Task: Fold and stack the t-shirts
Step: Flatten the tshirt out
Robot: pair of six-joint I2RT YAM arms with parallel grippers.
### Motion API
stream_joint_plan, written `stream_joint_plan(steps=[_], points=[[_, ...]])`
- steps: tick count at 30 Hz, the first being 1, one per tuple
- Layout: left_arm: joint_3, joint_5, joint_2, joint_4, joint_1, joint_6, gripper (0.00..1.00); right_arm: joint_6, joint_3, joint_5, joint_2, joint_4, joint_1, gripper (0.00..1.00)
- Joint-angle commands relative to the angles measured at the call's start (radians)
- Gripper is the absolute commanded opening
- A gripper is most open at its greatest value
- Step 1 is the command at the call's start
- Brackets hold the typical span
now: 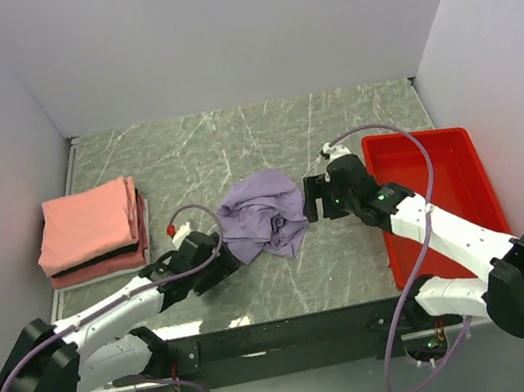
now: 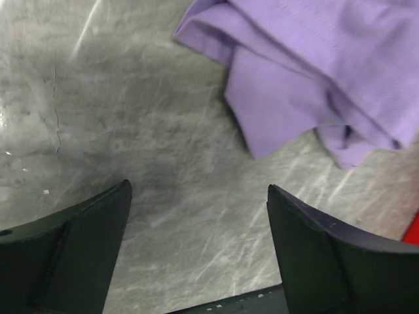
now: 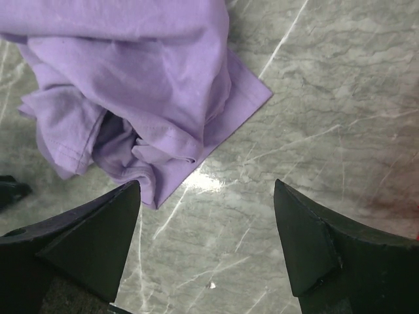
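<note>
A crumpled pale purple t-shirt [image 1: 264, 219] lies in a heap mid-table. The left wrist view shows its folds [image 2: 314, 72] at upper right, and the right wrist view shows the same shirt [image 3: 137, 85] at upper left. My left gripper [image 1: 221, 260] sits just left of the heap, open, with bare table between its fingers [image 2: 198, 196]. Just to the right of the shirt my right gripper [image 1: 313, 199] is open over bare table [image 3: 206, 196]. A stack of folded salmon-pink and darker red t-shirts [image 1: 91, 231] rests at the far left.
A red plastic tray [image 1: 461, 171] stands at the right, partly under my right arm. White walls close in the grey marble table [image 1: 232, 140] on three sides. A black rail [image 1: 267, 337] runs along the near edge.
</note>
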Motion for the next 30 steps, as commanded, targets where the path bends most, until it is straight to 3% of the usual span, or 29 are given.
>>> stream_joint_plan(steps=[1, 7, 9, 12, 13, 16, 30], points=[[0.037, -0.025, 0.042, 0.051, -0.023, -0.034, 0.87, 0.001, -0.018, 0.027, -0.035, 0.034, -0.014, 0.89], [0.067, -0.035, 0.142, 0.057, -0.047, -0.051, 0.78, 0.000, -0.038, 0.021, -0.044, 0.040, -0.045, 0.89], [0.078, -0.041, 0.162, 0.048, -0.054, -0.054, 0.71, -0.002, -0.044, 0.009, -0.046, 0.047, -0.052, 0.89], [0.090, -0.050, 0.180, 0.044, -0.063, -0.062, 0.50, -0.005, -0.049, 0.001, -0.043, 0.048, -0.068, 0.88], [0.092, -0.053, 0.180, 0.042, -0.064, -0.063, 0.30, -0.007, -0.050, -0.003, -0.043, 0.050, -0.074, 0.89], [0.109, -0.081, 0.168, 0.007, -0.066, -0.072, 0.01, -0.008, -0.052, -0.014, -0.035, 0.056, -0.080, 0.89], [0.158, -0.335, -0.091, -0.314, -0.066, -0.149, 0.00, -0.005, -0.023, -0.046, 0.011, 0.043, -0.085, 0.87]])
